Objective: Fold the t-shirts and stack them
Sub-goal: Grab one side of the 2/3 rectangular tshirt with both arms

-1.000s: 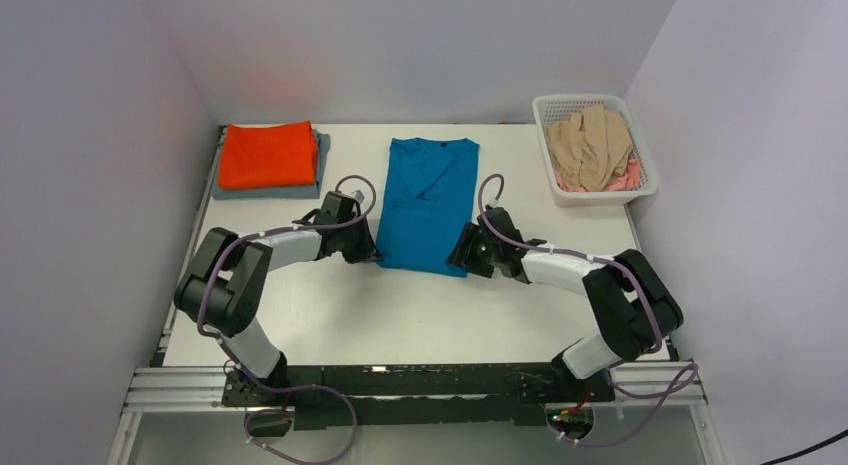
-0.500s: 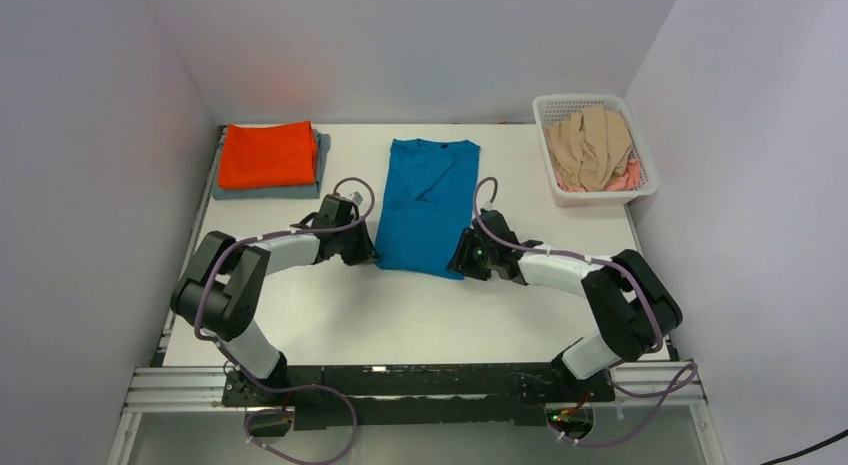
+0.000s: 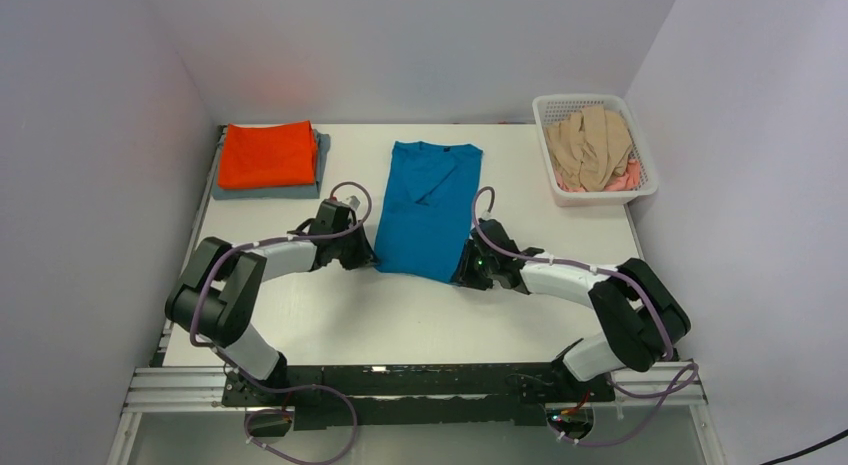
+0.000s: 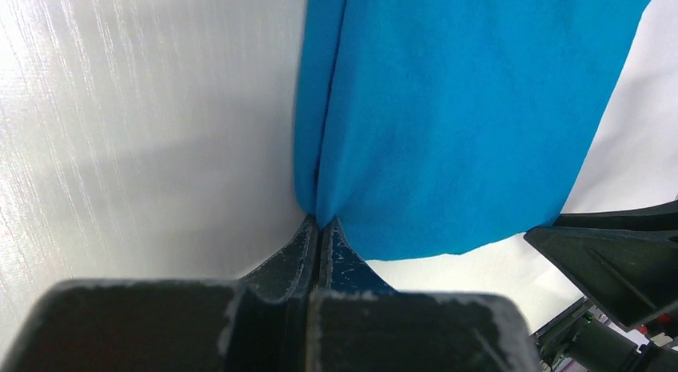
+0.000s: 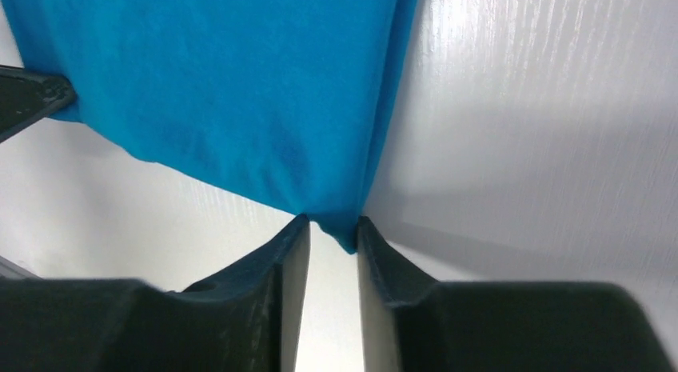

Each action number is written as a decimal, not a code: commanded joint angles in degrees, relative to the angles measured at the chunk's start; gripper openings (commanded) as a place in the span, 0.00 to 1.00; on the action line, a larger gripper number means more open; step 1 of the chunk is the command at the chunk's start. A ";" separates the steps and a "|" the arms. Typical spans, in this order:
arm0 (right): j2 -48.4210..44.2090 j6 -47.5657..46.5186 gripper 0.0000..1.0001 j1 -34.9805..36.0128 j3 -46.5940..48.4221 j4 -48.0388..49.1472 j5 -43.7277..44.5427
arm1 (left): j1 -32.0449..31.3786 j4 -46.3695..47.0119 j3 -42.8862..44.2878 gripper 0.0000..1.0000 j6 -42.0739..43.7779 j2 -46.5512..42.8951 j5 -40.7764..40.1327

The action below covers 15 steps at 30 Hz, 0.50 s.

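Observation:
A teal-blue t-shirt (image 3: 430, 205), folded into a long strip, lies flat in the middle of the table. My left gripper (image 3: 370, 260) is shut on its near left corner; in the left wrist view the gripper (image 4: 320, 222) pinches the cloth (image 4: 464, 108) at the table. My right gripper (image 3: 464, 275) is at the near right corner; in the right wrist view the gripper (image 5: 332, 222) has its tips a little apart with the corner of the shirt (image 5: 240, 92) still loose between them. A folded orange t-shirt (image 3: 267, 153) lies on a folded grey one (image 3: 260, 192) at the far left.
A white lattice basket (image 3: 590, 99) stands at the far right and holds beige shirts (image 3: 590, 145) and a pink one (image 3: 625, 180). White walls close in the table on the left, back and right.
The right gripper has moved a little toward the near edge and the left has barely moved; both are still low at the shirt's near corners. The teal shirt has slid slightly nearer and turned a little.

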 commanded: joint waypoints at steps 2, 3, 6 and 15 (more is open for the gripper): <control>2.03 -0.84 0.14 1.31 -1.87 -5.38 -0.19 | -0.31 -5.63 -2.23 0.00 0.92 0.37 -3.16; 1.93 -1.03 0.00 1.31 -1.87 -5.77 -0.26 | -0.35 -5.99 -2.32 0.00 0.91 0.09 -3.27; 0.32 -2.41 0.00 1.30 -2.03 -7.01 -3.03 | -0.52 -8.00 -3.23 0.00 1.34 -2.23 -4.10; -13.96 -7.56 0.00 1.21 -3.26 -16.30 -17.71 | -3.89 -21.76 -8.74 0.00 -0.13 -23.08 -11.92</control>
